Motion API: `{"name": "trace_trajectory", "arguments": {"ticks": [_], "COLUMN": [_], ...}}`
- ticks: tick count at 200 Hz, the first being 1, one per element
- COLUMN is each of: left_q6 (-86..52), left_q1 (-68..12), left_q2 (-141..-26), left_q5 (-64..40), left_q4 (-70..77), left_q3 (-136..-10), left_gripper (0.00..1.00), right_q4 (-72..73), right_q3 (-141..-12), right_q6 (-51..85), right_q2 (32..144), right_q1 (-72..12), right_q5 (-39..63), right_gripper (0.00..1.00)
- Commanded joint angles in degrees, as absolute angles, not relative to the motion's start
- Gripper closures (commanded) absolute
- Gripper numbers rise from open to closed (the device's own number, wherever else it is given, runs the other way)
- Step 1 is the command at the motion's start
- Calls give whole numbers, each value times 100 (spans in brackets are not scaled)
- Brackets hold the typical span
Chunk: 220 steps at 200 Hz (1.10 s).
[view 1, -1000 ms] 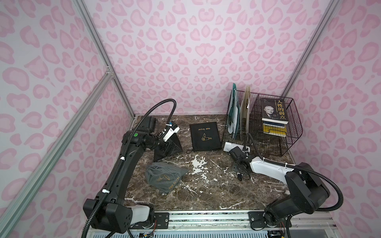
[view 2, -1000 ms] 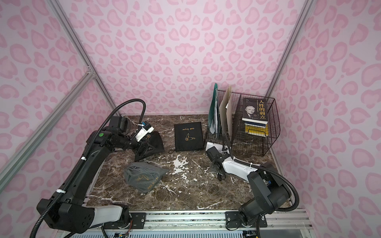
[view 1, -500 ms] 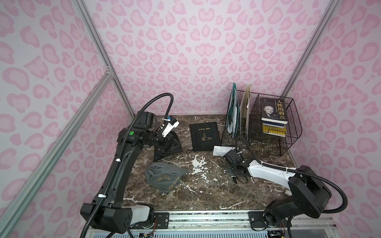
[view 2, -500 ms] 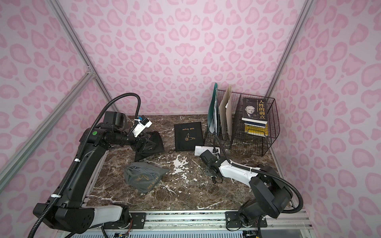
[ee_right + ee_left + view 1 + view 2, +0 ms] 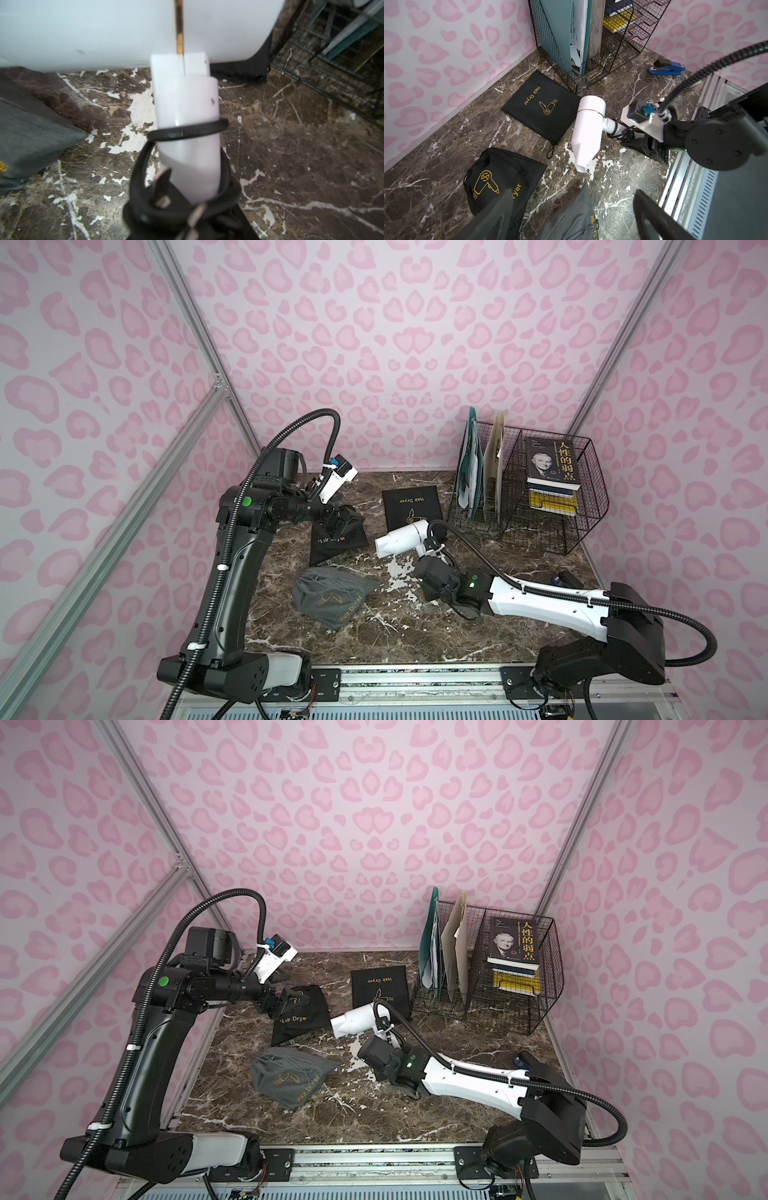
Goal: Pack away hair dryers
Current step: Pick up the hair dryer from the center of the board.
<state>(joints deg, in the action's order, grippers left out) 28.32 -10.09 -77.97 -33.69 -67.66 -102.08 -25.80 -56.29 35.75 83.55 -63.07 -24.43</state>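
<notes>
White hair dryer point(image 5: 401, 538), held by its handle in the right gripper point(image 5: 431, 558), whose jaws are pinched onto the handle where the black cord point(image 5: 187, 129) is wound around it; the barrel sits crosswise just beyond that gripper's fingertips. The nozzle points away from the right gripper toward the left gripper point(image 5: 289, 1002) and ends just short of the black pouch point(image 5: 296, 1022) lying beneath the left gripper. The barrel's rear end overlaps the edge of the flat black pouch point(image 5: 411, 504) that lies beyond both grippers. Whether the nozzle touches the marble table point(image 5: 415, 639) cannot be told. The left gripper's jaws are spread wide with nothing between them; in the left wrist view one finger point(image 5: 488, 220) crosses in front of the black pouch, and contact there cannot be judged. A grey pouch point(image 5: 332, 599) lies on the table, closer to the arm bases than either gripper and between the two. Compared with one second ago, the right gripper has carried the white hair dryer away from the front corner of the wire rack point(image 5: 540, 529) and toward the left gripper, so the gap between the two grippers is smaller and the right arm reaches farther out. The left gripper remains over the black pouch, and the three pouches and the rack lie where they did.
</notes>
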Motion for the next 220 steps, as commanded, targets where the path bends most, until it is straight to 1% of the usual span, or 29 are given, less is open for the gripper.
{"name": "trace_trajectory", "arguments": {"ticks": [1,27,50,96,146,192,220], "left_q6": [2891,2992,3241,3462,3375,3616,3750], "left_q1": [-1003,-1108,-1349,-1381,-1383,-1413,-1455], "left_q2": [-7916,-8121,-8250,-8031,-7782,-8272,-8341], "left_q5": [-3523,-3737,-3749,-3811,-3946,-4594,-4761], "left_q4": [-7128,-7636,-8133,-8553,-8560,-9187,-9305], "left_q3": [-10445,-10726,-10873,-10613,-10232,-10561,-10690], "left_gripper": [4,0,1,1,1,1,1], "right_q4": [-2276,-2299,-2237,-1666,-1039,-878,-914], "right_q3": [-5869,-6243,-6549,-6587,-6276,-6203,-6196], "right_q6": [3221,2828,2418,1750,1298,1185,1143], "right_q2": [8400,8529,8699,8748,8409,8235,8248], "right_q1": [-6682,-7199,-7525,-7923,-8218,-8484,-8605], "right_q5": [-3625,-4387,-4940,-5706,-6077,-6456,-6653], "right_gripper": [99,100,100,100,100,100,100]}}
